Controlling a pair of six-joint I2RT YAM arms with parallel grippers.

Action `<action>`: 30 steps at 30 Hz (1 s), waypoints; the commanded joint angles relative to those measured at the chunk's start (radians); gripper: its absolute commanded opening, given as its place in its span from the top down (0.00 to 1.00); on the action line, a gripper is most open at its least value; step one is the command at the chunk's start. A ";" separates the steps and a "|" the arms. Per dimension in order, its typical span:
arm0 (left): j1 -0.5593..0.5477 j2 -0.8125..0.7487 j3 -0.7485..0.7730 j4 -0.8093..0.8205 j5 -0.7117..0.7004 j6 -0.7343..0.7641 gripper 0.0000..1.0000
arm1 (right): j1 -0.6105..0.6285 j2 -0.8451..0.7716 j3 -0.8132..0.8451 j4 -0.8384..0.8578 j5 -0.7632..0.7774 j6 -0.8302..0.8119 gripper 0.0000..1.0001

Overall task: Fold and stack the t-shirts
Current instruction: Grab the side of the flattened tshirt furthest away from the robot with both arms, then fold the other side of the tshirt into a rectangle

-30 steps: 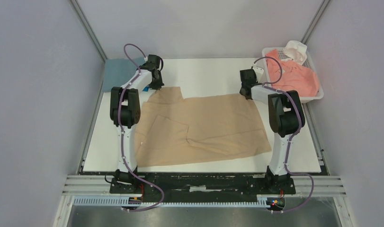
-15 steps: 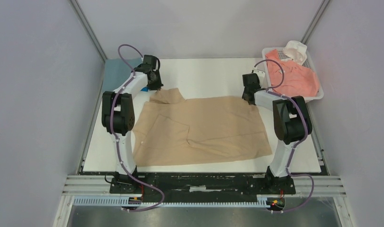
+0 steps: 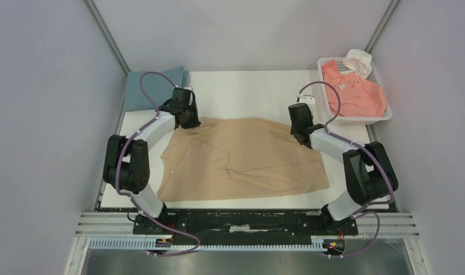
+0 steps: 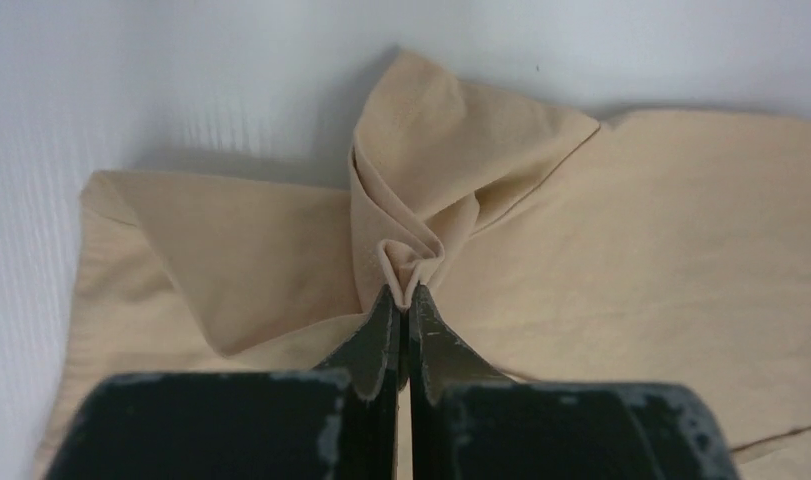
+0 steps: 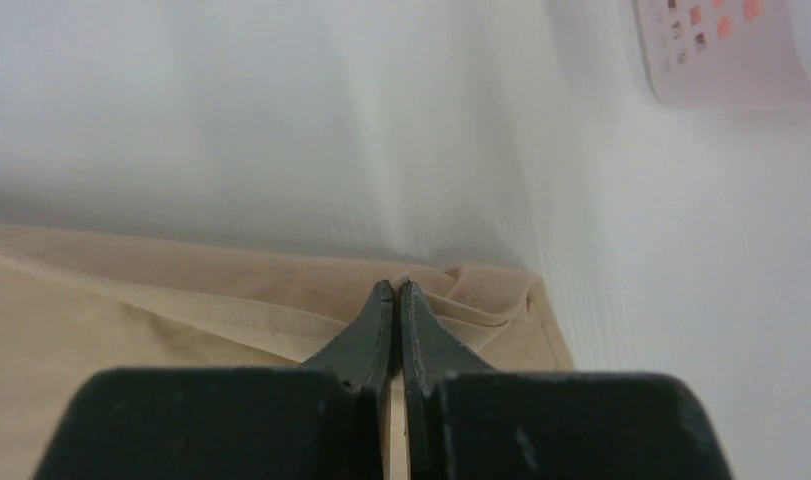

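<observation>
A white bench (image 3: 247,91) stood inside a plain, box-like enclosure. Pale grey walls closed it in: a left wall (image 3: 40,114), a right wall (image 3: 436,143) and a far wall (image 3: 247,34). Slim silver metal posts (image 3: 106,34) ran along the seams where the walls met, rising from the bench's far corners. Along the bench's near edge lay a black base strip (image 3: 276,220), then silver aluminium rails (image 3: 104,223) and a white toothed cable channel (image 3: 247,244). Nearest the camera was a dull grey metal surface (image 3: 247,263). The light was soft and even, casting only faint shadows.
</observation>
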 commanded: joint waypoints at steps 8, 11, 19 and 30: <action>-0.122 -0.421 -0.336 0.046 -0.180 -0.177 0.98 | 0.036 -0.293 -0.179 -0.050 0.110 -0.008 1.00; -0.160 -0.521 -0.393 -0.002 -0.257 -0.221 0.98 | 0.034 -0.321 -0.193 -0.064 0.129 -0.010 1.00; -0.184 -0.714 -0.491 -0.133 -0.359 -0.316 0.98 | 0.008 -0.362 -0.211 -0.091 0.150 -0.019 1.00; -0.184 -0.920 -0.607 -0.191 -0.339 -0.378 0.98 | -0.027 -0.436 -0.312 -0.070 0.054 -0.029 1.00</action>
